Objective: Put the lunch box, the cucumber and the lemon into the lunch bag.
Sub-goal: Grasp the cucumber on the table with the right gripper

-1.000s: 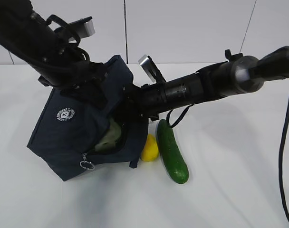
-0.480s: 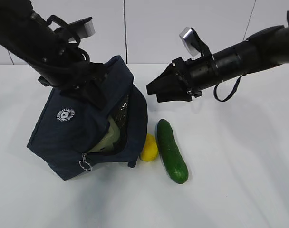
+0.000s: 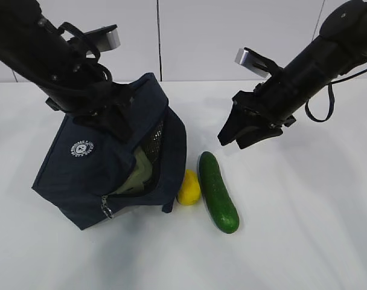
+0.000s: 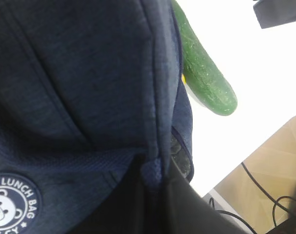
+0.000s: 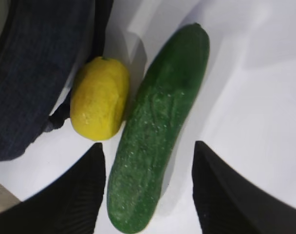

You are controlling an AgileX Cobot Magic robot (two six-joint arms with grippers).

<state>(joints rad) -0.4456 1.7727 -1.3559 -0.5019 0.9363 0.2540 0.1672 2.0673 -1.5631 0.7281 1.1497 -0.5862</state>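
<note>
The navy lunch bag (image 3: 90,160) stands tilted on the white table, mouth open toward the right. My left gripper (image 3: 115,116) is shut on the bag's upper edge (image 4: 155,170) and holds it up. The pale green lid of the lunch box (image 3: 139,175) shows inside the bag's mouth. The yellow lemon (image 3: 189,188) lies against the bag, with the dark green cucumber (image 3: 218,193) right beside it. My right gripper (image 3: 239,138) is open and empty, pointing down above the cucumber's far end. In the right wrist view its jaws (image 5: 148,151) straddle the cucumber (image 5: 157,126), the lemon (image 5: 99,100) just to the left.
The white table (image 3: 304,229) extends to the right and front of the cucumber. A white wall stands behind. The bag's fabric (image 5: 31,73) lies close to the lemon. The table's edge and cables (image 4: 265,185) show in the left wrist view.
My right gripper has drawn back out of the bag's mouth, swung right and tipped down over the cucumber, empty. The lunch box has stayed inside the bag. The left gripper still holds the bag.
</note>
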